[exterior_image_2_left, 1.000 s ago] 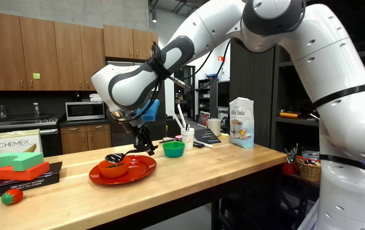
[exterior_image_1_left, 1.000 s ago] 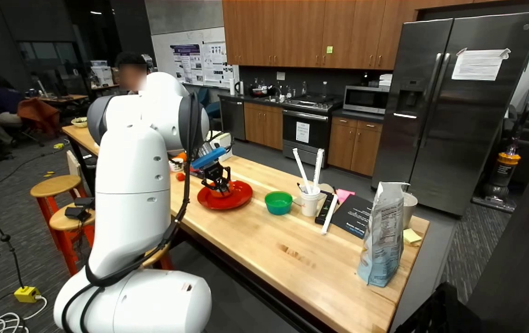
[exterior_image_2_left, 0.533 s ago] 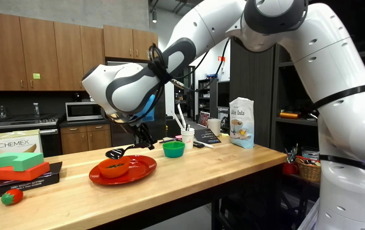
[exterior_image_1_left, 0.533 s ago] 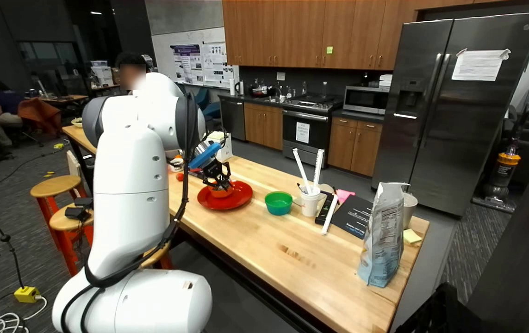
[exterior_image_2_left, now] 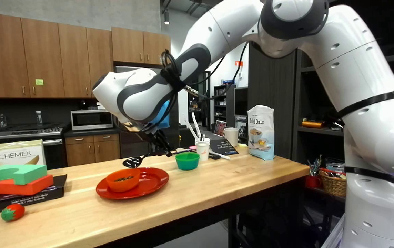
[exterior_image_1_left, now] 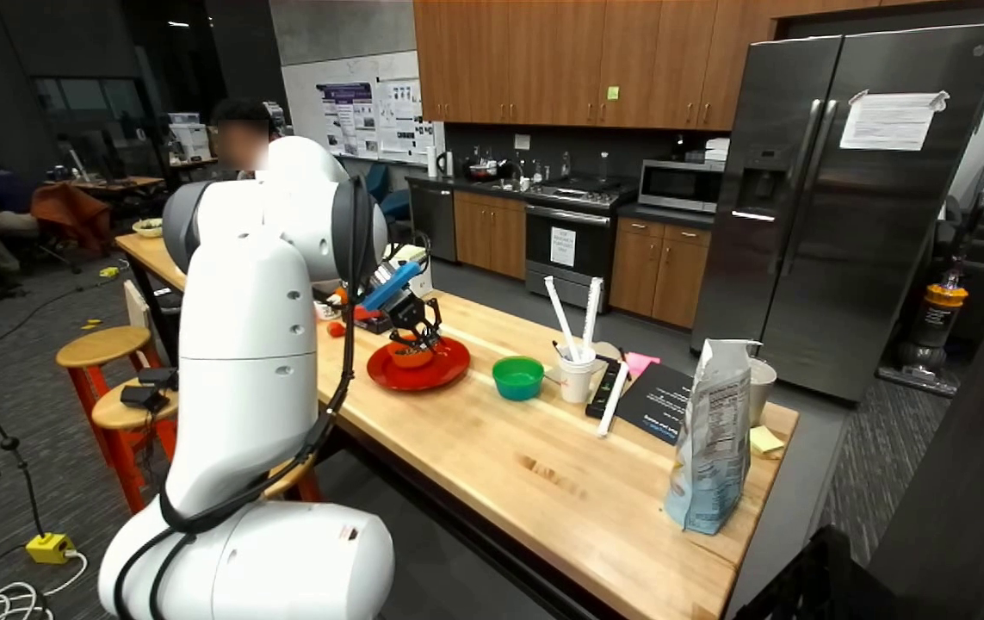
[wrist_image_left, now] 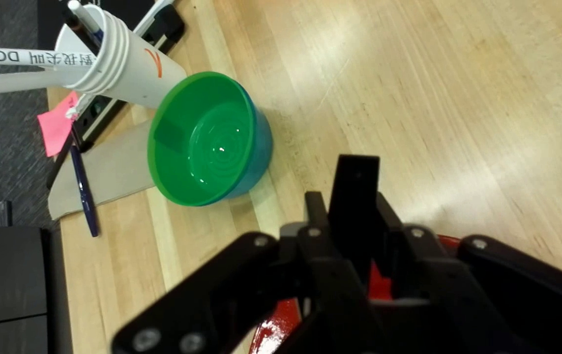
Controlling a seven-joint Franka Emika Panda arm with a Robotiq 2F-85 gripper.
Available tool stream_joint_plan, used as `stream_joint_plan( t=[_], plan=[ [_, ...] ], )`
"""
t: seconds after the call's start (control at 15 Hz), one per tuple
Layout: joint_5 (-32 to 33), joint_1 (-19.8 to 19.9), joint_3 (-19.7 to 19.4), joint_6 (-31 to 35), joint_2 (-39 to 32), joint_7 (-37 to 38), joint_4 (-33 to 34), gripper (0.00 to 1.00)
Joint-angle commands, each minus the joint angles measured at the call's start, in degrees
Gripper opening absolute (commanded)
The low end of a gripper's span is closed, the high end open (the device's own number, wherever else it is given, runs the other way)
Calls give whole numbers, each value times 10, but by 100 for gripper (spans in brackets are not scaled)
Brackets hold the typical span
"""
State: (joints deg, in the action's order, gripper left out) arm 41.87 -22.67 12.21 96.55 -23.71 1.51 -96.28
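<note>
Your gripper (exterior_image_2_left: 164, 151) clamped on a black spoon (exterior_image_2_left: 132, 162), its head near the orange bowl (exterior_image_2_left: 122, 184), red plate (exterior_image_2_left: 152, 181) beneath, green bowl (exterior_image_2_left: 187, 161) to the right

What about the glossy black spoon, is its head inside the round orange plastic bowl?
No: in an exterior view, the head of the black spoon shows above the rim of the orange bowl.
</note>
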Motion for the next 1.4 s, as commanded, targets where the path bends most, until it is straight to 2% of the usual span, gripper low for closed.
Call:
stream_joint_plan(
  t=[0.0,0.53,0.73,1.07,1.33],
  plan=[
    [7,11,-1,18,-14,-17,15,6],
    [10,7,-1,22,-24,-35,33,6],
    [23,-8,-3,-30,-24,-46,50,6],
    [51,-39,6,-171,-43,-65,97,6],
    [55,-51,17,-203,-67,-75,126,6]
  ],
)
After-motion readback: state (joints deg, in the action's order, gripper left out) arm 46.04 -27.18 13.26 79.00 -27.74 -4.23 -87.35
